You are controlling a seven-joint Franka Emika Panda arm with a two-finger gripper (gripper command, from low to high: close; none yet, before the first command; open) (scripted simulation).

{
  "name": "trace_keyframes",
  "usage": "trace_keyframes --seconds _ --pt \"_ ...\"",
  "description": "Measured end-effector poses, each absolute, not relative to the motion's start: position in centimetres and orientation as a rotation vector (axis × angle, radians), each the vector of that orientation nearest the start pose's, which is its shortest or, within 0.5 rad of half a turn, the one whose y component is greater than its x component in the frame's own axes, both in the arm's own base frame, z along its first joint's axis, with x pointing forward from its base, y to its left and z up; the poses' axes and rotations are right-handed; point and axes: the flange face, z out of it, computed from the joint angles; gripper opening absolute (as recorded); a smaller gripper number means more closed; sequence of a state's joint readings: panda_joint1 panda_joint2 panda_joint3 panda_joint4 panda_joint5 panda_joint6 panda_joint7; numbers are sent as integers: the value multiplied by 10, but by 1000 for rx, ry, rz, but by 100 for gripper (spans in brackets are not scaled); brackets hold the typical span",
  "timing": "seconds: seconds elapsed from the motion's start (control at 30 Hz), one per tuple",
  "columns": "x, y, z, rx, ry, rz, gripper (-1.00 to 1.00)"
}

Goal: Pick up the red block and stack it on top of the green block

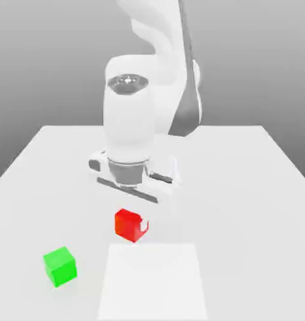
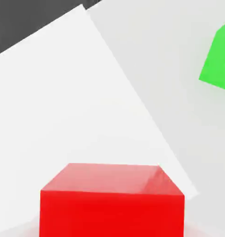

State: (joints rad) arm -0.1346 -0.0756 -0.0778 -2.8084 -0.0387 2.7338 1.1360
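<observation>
Below the wrist, gripper (image 1: 132,226) closed on red block (image 1: 128,224), held clear of white table (image 1: 255,188). Cube, no long axis; rotated, one vertical edge toward exterior camera. Green block (image 1: 59,266) rests on table toward exterior view's left, well apart, beside pale square patch (image 1: 154,282).

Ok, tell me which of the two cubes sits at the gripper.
The red block. It sits right at the gripper, beneath the hand, while the green block stands apart on the table, toward the exterior view's left.
</observation>
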Motion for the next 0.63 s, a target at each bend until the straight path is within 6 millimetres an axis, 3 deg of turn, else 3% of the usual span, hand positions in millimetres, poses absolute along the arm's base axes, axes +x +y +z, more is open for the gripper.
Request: trace_keyframes --seconds 0.3,0.33,0.47,0.5,0.63 --pt "379 -189 245 -2569 1810 0 -100" --pt "377 -200 240 -2562 1817 0 -100" --pt "384 -195 199 -2592 1774 0 -100" --pt "383 -195 188 -2593 1773 0 100" --pt "383 -195 188 -2593 1773 0 100"
